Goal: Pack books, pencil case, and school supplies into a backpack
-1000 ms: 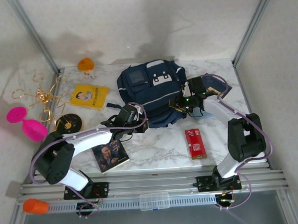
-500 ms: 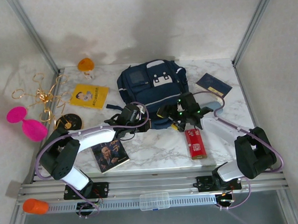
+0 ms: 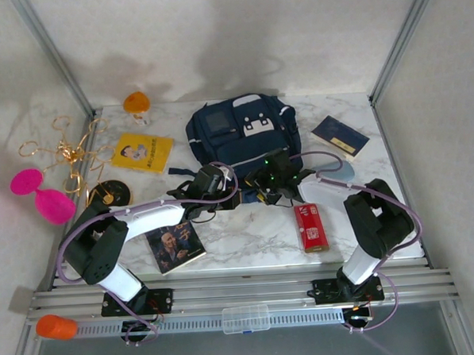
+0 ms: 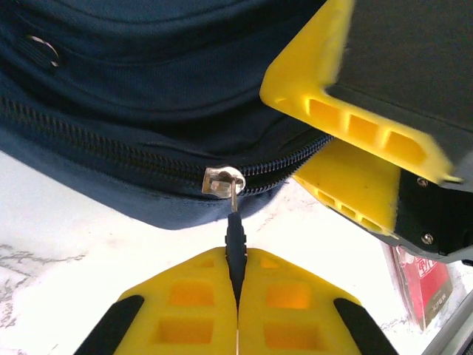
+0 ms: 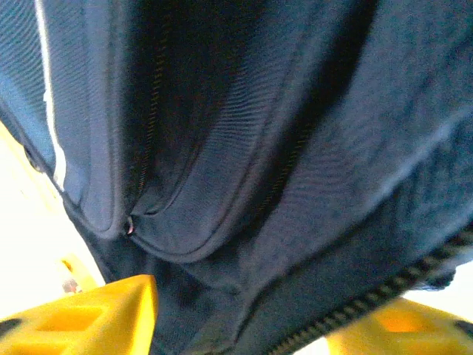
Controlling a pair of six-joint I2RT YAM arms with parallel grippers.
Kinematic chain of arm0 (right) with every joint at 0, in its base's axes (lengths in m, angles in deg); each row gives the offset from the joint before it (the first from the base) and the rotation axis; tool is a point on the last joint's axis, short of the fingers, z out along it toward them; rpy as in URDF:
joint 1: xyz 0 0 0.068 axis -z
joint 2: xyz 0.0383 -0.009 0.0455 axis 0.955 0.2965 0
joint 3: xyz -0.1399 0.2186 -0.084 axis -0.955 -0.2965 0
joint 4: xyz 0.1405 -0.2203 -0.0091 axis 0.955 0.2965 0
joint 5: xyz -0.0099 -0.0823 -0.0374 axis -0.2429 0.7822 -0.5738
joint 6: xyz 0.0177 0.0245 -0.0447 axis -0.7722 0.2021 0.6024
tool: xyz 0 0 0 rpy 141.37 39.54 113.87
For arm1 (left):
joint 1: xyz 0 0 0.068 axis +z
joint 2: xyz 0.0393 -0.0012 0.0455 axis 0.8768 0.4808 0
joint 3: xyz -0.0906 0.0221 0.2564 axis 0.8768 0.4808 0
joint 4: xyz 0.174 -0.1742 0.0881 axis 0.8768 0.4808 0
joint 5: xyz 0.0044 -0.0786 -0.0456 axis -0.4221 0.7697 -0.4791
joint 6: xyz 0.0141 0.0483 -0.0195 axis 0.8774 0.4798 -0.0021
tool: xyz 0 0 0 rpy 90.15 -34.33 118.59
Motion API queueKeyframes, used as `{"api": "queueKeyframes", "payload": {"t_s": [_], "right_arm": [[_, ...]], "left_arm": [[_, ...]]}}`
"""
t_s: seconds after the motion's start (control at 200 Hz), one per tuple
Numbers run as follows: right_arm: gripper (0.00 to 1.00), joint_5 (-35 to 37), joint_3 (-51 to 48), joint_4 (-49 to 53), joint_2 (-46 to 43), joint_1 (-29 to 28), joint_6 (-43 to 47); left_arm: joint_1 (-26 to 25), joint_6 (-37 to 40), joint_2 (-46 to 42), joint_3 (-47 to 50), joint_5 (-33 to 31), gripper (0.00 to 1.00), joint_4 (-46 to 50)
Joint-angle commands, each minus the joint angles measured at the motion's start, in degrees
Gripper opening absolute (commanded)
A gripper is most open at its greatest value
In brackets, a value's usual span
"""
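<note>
The navy backpack (image 3: 243,133) lies mid-table. My left gripper (image 3: 222,197) (image 4: 238,275) is shut on the dark zipper pull (image 4: 235,240) at the bag's near edge, below the metal slider (image 4: 221,181). My right gripper (image 3: 263,184) (image 5: 244,325) is right beside it, its yellow fingers (image 4: 347,122) open around the backpack's edge by the zipper, with fabric (image 5: 244,222) between them. The yellow book (image 3: 142,152), dark portrait book (image 3: 175,246) and navy book (image 3: 340,135) lie on the table. The red supplies box (image 3: 310,227) lies near the front. The pencil case (image 3: 342,173) peeks out behind the right arm.
An orange capped object (image 3: 136,102) stands at the back left and a black-and-gold disc (image 3: 108,194) at the left edge. Gold rings and pink shapes (image 3: 43,193) hang on the left wall. The frame posts and side walls bound the marble table (image 3: 248,240).
The right arm swung left from beside the pencil case to the backpack's near edge, next to the left gripper; its jaws spread wide. The left gripper kept hold of the pull.
</note>
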Motion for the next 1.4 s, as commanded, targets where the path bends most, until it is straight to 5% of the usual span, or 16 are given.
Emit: {"api": "queueKeyframes", "payload": {"t_s": [0.0, 0.245, 0.736, 1.397], "right_arm": [[0.43, 3.46, 2.81, -2.27, 1.77, -0.48, 1.72], [0.00, 1.01, 3.98, 0.83, 0.58, -0.83, 11.97], [0.00, -0.40, 1.30, 12.28, -10.41, 4.09, 28.69], [0.00, -4.96, 4.24, 10.56, -8.02, 4.48, 28.47]], "left_arm": [[-0.93, 1.00, -0.18, -1.89, 1.34, 0.00, -1.15], [-0.52, 1.73, -1.88, -1.32, -3.23, 0.00, 2.30], [5.64, 5.26, -2.50, 1.36, -12.90, 0.00, 3.30], [16.95, 7.05, 6.45, -5.49, -8.77, 0.00, -2.19]]}}
